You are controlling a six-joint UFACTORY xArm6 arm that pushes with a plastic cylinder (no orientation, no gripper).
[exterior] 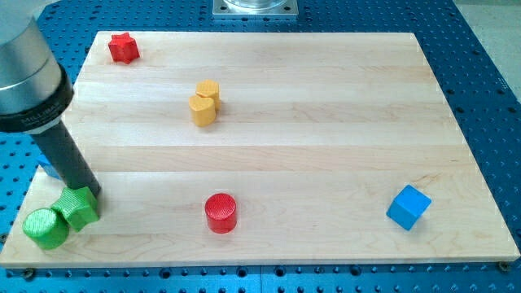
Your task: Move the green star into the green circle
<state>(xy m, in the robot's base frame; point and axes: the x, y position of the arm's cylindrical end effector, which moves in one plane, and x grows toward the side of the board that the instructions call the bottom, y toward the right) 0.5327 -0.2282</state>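
Note:
The green star [78, 207] sits near the board's bottom left corner, touching the green circle [45, 229], a short green cylinder just to its lower left. My tip [90, 192] is at the end of the dark rod and rests against the star's upper right side. The rod rises to the view's upper left into the grey arm body.
A red star [123, 48] is at the top left. A yellow block [204, 102] stands at the upper middle. A red cylinder [221, 212] is at the bottom middle. A blue cube [408, 207] is at the bottom right. A blue shape [47, 165] shows behind the rod. The wooden board [326, 122] lies on a blue perforated table.

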